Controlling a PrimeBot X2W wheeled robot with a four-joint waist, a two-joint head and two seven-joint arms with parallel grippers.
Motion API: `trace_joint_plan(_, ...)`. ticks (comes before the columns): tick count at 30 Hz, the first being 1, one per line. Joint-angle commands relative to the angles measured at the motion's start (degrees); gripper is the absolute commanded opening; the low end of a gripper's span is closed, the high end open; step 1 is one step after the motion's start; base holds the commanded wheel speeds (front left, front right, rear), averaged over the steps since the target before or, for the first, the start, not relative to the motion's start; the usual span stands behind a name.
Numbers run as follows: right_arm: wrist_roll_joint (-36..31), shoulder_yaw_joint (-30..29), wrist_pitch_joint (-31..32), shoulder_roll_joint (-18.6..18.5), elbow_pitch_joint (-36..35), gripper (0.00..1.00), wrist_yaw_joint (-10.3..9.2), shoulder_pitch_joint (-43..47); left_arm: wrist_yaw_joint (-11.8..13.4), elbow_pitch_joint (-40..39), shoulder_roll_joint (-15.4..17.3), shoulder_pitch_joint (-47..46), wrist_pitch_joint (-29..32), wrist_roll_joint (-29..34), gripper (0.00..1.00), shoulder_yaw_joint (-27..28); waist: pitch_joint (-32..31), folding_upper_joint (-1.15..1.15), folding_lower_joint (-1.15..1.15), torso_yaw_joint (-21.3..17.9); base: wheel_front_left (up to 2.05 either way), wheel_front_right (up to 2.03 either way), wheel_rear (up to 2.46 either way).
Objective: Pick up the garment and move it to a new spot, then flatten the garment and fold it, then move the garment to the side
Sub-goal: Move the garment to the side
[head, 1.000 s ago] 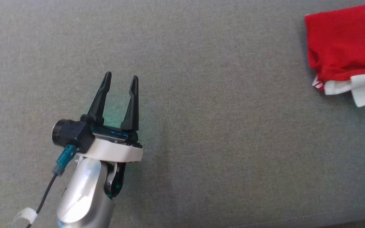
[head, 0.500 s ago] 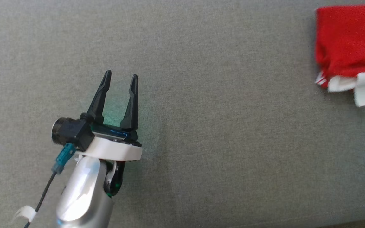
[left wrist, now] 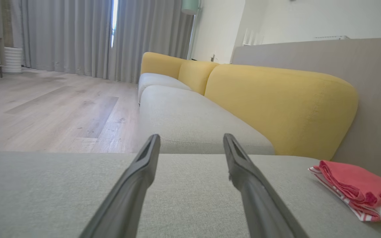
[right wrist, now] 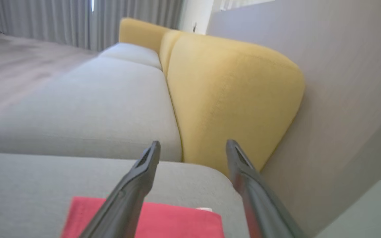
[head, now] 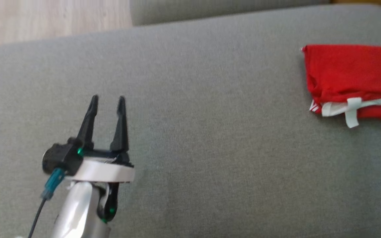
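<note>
red garment (head: 349,72): folded, at right edge of grey cushion (head: 210,132) | left gripper (head: 107,100): spread, empty | right gripper (right wrist: 192,147): spread, over garment

Light: bright daylight through the curtains (left wrist: 78,36), far ahead of the left gripper (left wrist: 191,137).
Shadows: soft and faint.
Blur: right wrist view smeared around the right gripper (right wrist: 193,142); head view a little fuzzy.

No text, number or brand can be read, not even on the white tag (head: 351,115) of the garment (head: 349,72).
</note>
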Motion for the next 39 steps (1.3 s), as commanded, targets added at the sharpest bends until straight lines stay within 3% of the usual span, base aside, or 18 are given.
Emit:
trace_joint_plan(1, 1.56, 1.44, -0.83, 0.94, -3.38, 1.00, -0.05, 1.15, 0.52, -2.26, 0.46, -0.36, -0.29, -0.56, 1.00, 2.79, -3.22, 0.00, 0.01, 0.36, 0.00, 0.00, 0.00)
trace_joint_plan(12, 10.25, 4.83, -1.22, 14.47, -15.95, 1.00, -0.05, 10.58, 0.74, -3.18, 0.46, 5.06, -0.29, -0.79, 1.00, 6.74, -9.24, 0.00, 0.01, 0.73, 0.00, 0.00, 0.00)
trace_joint_plan(16, 13.58, 4.59, -0.96, 17.61, -20.62, 1.00, -0.05, 15.25, 0.79, -3.21, 0.46, 6.80, -0.29, -1.00, 1.00, 7.03, -9.99, 0.00, 0.01, 0.75, 0.00, 0.00, 0.00)
trace_joint_plan(23, 20.45, 7.33, -3.81, 18.25, -23.07, 1.00, -0.05, 23.20, 0.77, -2.27, 0.46, 8.32, -0.29, -0.91, 1.00, 6.35, -10.53, 0.00, 0.01, 1.41, 0.00, 0.00, 0.00)
trace_joint_plan(29, 20.63, 9.95, -10.77, 18.27, -19.85, 1.00, -0.05, 29.27, 0.81, -0.35, 0.45, 9.59, -0.29, -0.21, 1.00, 6.15, -10.87, 0.00, 0.01, 2.11, 0.00, 0.00, 0.00)
trace_joint_plan(39, 20.30, 10.95, -12.08, 18.28, -18.91, 1.00, -0.05, 34.16, 0.63, -1.25, 0.45, 11.53, -0.29, -0.84, 1.00, 6.43, -11.32, 0.00, 0.01, 2.64, 0.00, 0.00, 0.00)
